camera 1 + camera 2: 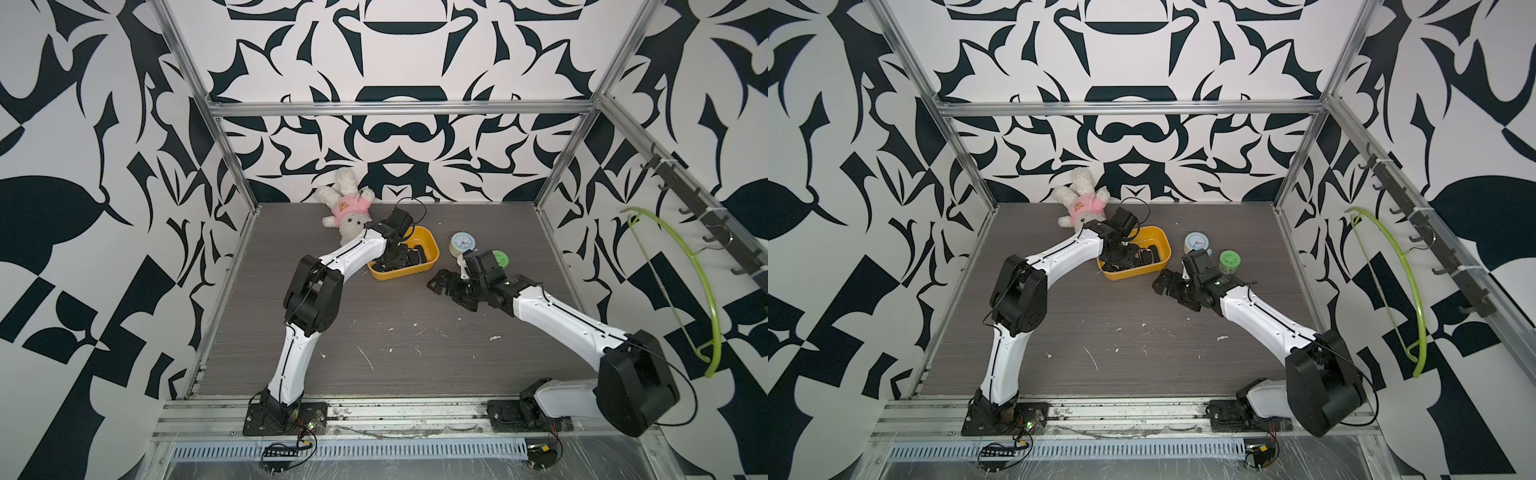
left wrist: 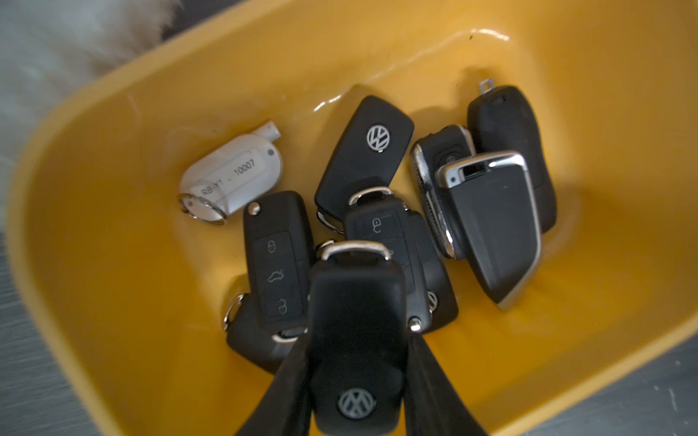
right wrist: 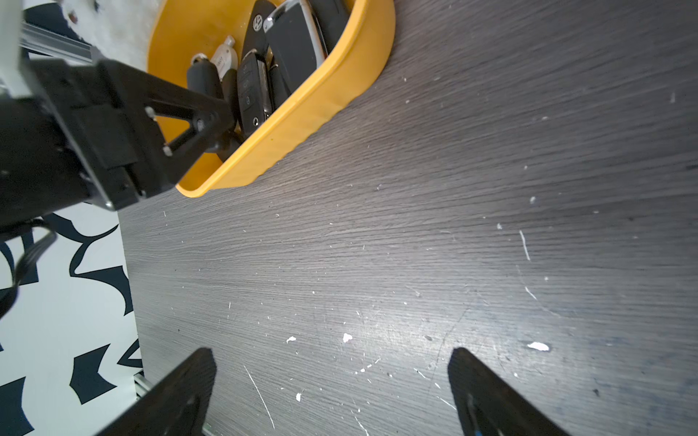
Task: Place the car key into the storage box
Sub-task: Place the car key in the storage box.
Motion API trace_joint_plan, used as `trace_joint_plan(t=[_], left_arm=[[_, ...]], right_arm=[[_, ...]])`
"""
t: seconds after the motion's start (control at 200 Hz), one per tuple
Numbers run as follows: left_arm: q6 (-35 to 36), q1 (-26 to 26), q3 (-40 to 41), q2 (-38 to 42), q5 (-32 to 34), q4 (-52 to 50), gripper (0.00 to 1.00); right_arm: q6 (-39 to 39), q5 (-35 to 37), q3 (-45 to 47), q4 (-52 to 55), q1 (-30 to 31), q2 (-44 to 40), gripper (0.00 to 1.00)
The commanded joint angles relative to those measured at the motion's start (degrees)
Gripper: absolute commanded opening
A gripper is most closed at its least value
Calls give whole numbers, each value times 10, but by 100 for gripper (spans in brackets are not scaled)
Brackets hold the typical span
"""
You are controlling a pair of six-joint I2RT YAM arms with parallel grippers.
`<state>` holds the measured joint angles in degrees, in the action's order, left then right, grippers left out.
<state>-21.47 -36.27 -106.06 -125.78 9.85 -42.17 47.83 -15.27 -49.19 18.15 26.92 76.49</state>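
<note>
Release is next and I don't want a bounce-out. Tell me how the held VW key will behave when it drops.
The car key looks like a rigid plastic shell, so it should drop without flopping. Landing on the piled keys, it will probably tilt or slide off. The storage box walls rise around them, likely containing it.

Dark wood-grain table (image 1: 395,324) bears storage box (image 1: 401,273), plush (image 1: 345,208), clock (image 1: 462,241).

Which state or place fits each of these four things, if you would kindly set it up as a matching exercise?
1 left gripper
2 right gripper
3 white key tag
4 plush toy

A lying inside the storage box
B open over bare table
C at the back wall
D shut on a car key

Pairs: 1-D, 2-B, 3-A, 4-C
</note>
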Motion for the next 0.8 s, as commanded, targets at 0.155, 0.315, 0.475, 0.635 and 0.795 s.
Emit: trace_joint_plan(t=[0.155,0.315,0.475,0.635,0.795], left_arm=[[-10,7,-19,-34,-21,0,20],[-13,6,-25,-28,-23,-4,58],[-14,7,-37,1,-22,-16,74],[-20,7,-31,68,-9,-24,100],[-23,9,32,167,32,-13,99]], right_arm=[[0,6,1,5,-4,-17,99],[-6,11,0,9,-6,-21,99],[-45,42,-16,32,-11,-42,98],[-131,144,-41,81,-20,-74,98],[-245,290,-14,68,-43,-116,99]])
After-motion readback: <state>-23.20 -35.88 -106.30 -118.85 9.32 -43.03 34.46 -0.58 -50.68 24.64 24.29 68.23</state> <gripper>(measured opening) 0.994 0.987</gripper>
